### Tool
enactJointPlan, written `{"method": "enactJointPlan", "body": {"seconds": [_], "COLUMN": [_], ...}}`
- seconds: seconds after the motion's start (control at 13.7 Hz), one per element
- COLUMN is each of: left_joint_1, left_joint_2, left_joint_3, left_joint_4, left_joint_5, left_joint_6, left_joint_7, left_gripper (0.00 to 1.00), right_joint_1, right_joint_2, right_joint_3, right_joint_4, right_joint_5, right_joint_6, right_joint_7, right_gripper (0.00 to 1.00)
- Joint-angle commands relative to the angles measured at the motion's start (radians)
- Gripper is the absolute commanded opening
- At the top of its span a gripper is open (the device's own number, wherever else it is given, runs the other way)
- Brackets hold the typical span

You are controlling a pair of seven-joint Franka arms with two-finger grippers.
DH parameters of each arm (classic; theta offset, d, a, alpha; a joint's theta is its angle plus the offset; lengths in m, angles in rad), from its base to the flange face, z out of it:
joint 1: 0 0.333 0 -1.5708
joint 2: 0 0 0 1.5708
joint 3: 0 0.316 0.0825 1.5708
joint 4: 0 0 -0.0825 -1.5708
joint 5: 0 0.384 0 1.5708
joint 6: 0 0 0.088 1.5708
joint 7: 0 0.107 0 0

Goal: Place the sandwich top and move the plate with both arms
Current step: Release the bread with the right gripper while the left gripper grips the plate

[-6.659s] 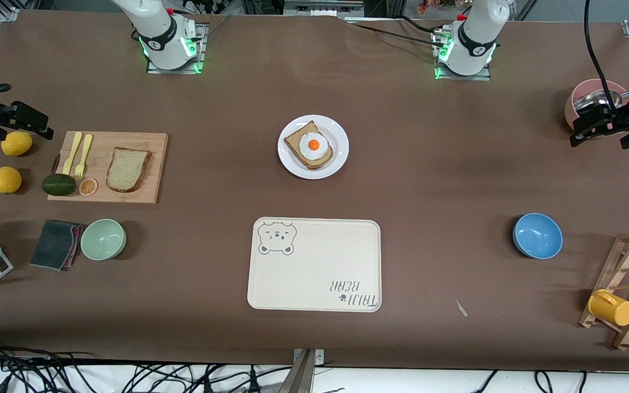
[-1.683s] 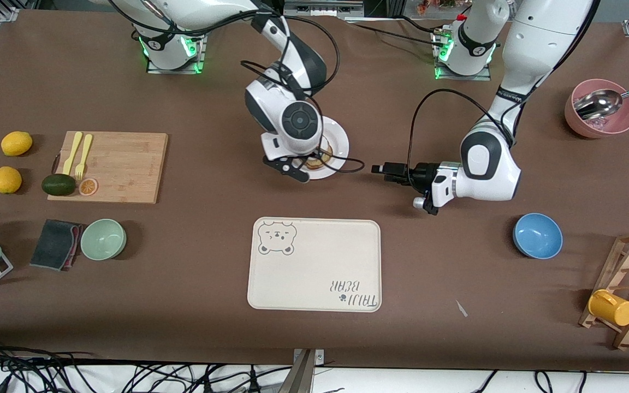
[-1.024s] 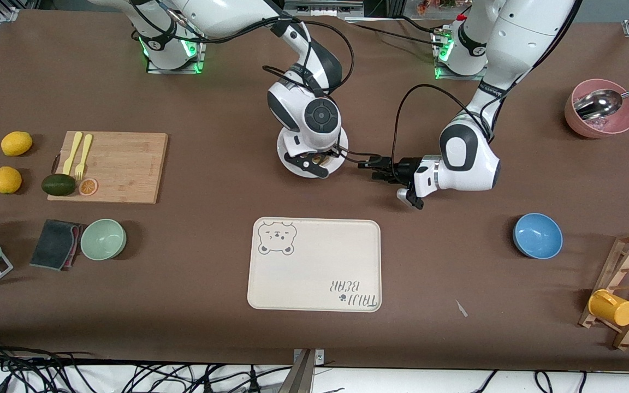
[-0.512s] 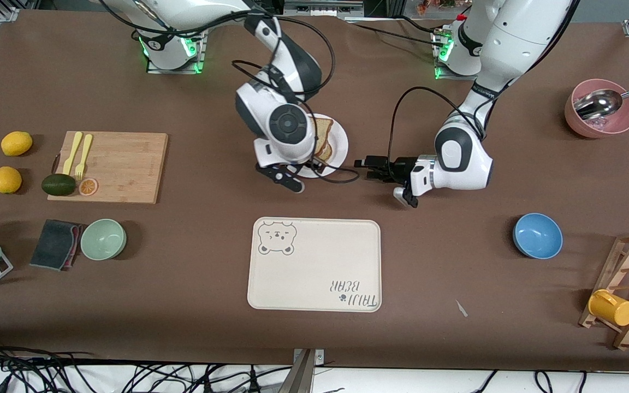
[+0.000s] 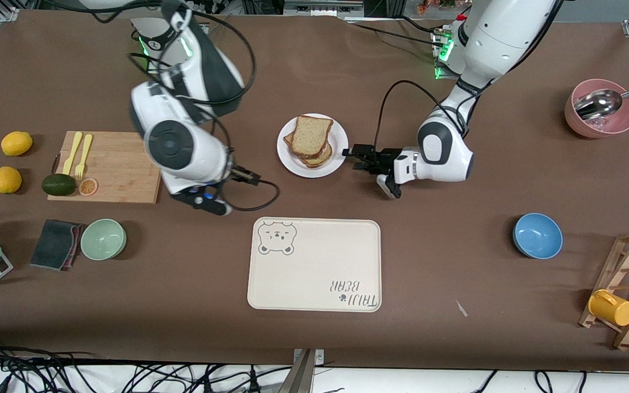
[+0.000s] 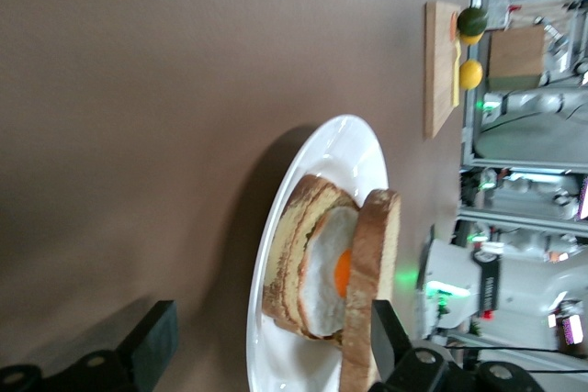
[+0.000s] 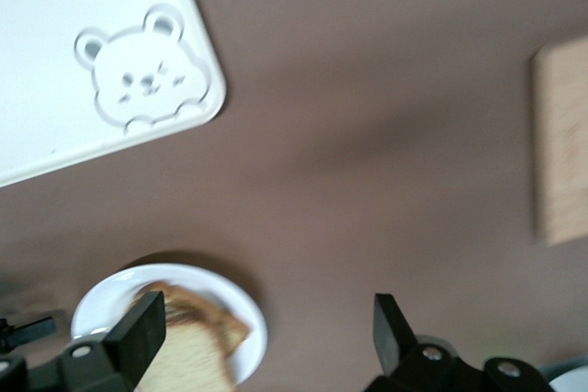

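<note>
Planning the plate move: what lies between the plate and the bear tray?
Only bare brown table between the plate and the tray, seen in the front view.

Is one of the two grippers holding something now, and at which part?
Nothing is held. The right gripper is open over bare table; the left gripper is open beside the round white plate, not gripping its rim.

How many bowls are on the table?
3: a green bowl beside the folded cloth, a blue bowl toward the left arm's end, and a pink bowl holding a metal spoon. None appear hidden.
</note>
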Motion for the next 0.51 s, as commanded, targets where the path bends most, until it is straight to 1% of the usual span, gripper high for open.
{"method": "enactJointPlan", "body": {"seconds": [0.0,0.15,0.29,0.37,0.44], "left_joint_1": [-0.035,-0.035,-0.05,-0.052,-0.052], "left_joint_2": [-0.008,-0.012,-0.029,-0.032,-0.038], "left_joint_3": [0.007,0.006,0.006,0.006,0.006], "left_joint_4": [-0.025,-0.03,-0.045,-0.051,-0.058], "left_joint_5": [-0.061,-0.061,-0.061,-0.061,-0.063], "left_joint_6": [0.033,0.046,0.05,0.05,0.05], "left_joint_7": [0.08,0.08,0.078,0.077,0.075], "left_gripper": [0.93,0.93,0.92,0.9,0.84], "right_joint_1": [0.003,0.003,0.003,0.003,0.003], "right_joint_2": [-0.056,-0.083,-0.116,-0.122,-0.129], "right_joint_3": [-0.09,-0.172,-0.284,-0.321,-0.348], "right_joint_4": [-0.008,-0.006,-0.006,-0.006,-0.006], "right_joint_5": [-0.017,-0.014,0.0,0.0,-0.002], "right_joint_6": [-0.05,-0.111,-0.113,-0.115,-0.125], "right_joint_7": [-0.184,-0.356,-0.528,-0.621,-0.683], "right_gripper": [1.0,1.0,1.0,1.0,1.0]}}
